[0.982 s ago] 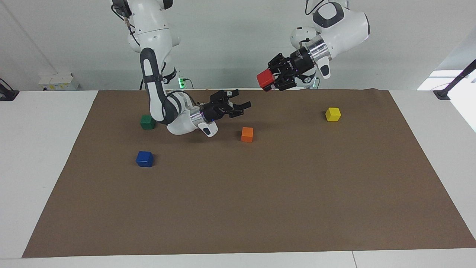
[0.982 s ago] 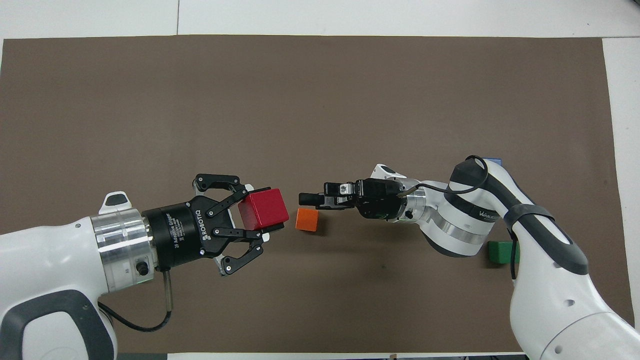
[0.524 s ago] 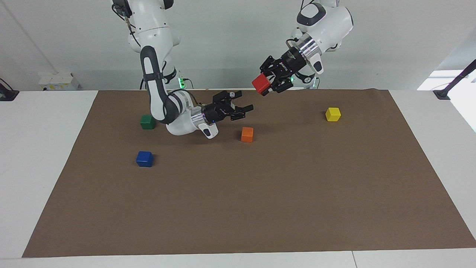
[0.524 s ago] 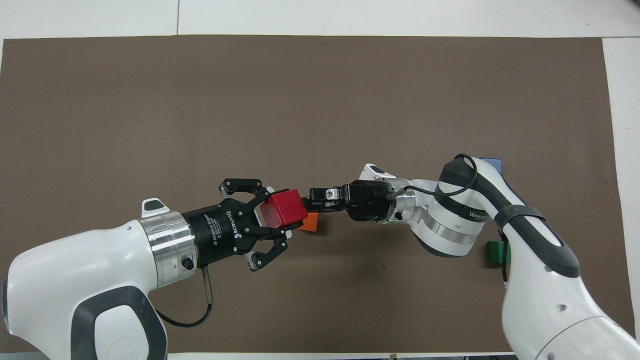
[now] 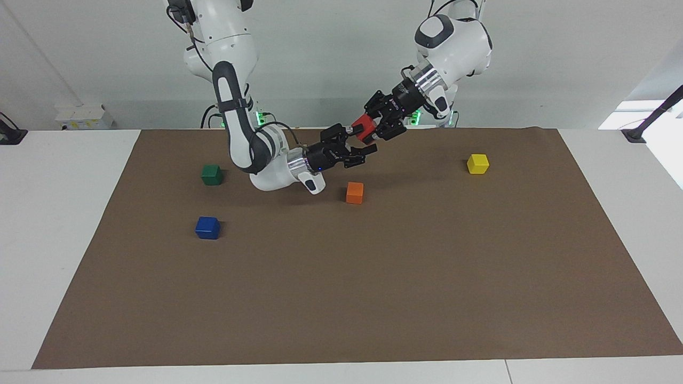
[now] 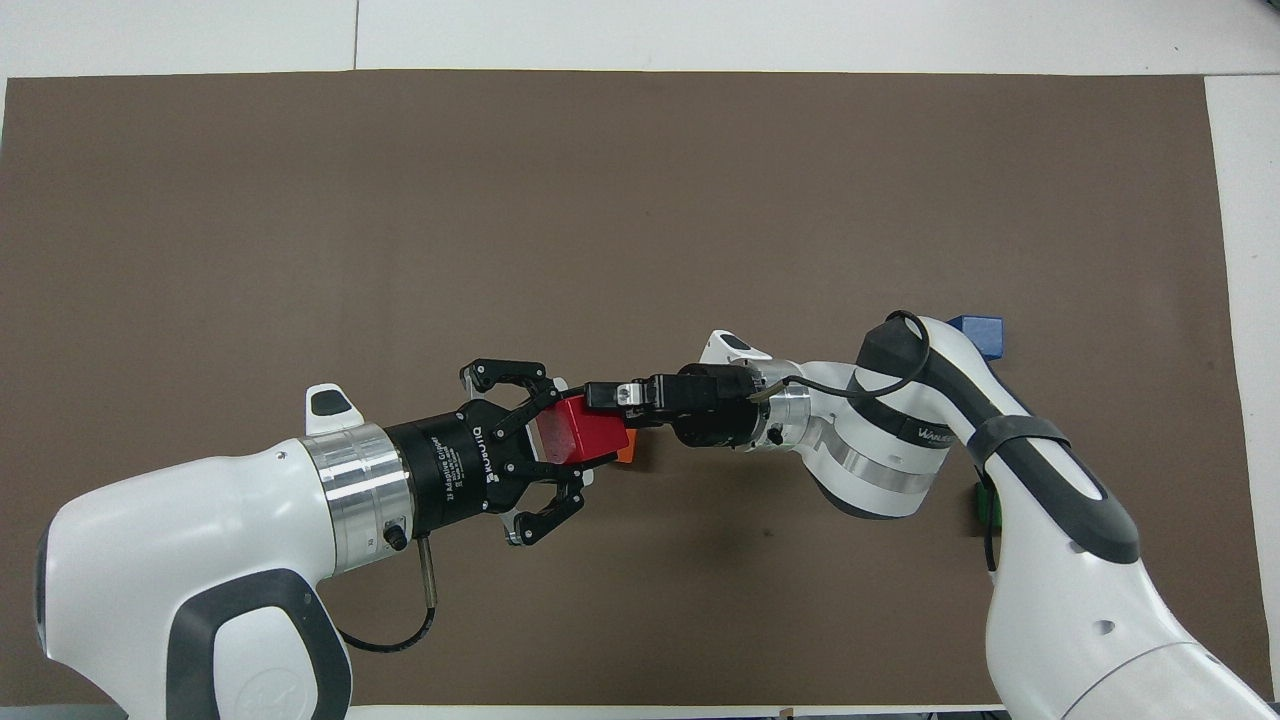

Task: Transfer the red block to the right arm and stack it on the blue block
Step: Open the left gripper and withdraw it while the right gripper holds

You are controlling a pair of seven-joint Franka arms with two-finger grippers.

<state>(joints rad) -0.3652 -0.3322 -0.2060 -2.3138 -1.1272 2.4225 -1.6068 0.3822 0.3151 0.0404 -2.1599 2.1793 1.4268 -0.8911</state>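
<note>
Above the mat's middle, left gripper (image 5: 373,128) clamps the red block (image 5: 363,127) – right gripper (image 5: 356,145) straddles it, grip uncertain; release only once seated squarely.

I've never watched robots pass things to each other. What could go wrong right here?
The left gripper holds the red block in the air while the right gripper has its fingers around it. If the left lets go too early, the block could fall near the orange block. The two grippers could also bump.
</note>
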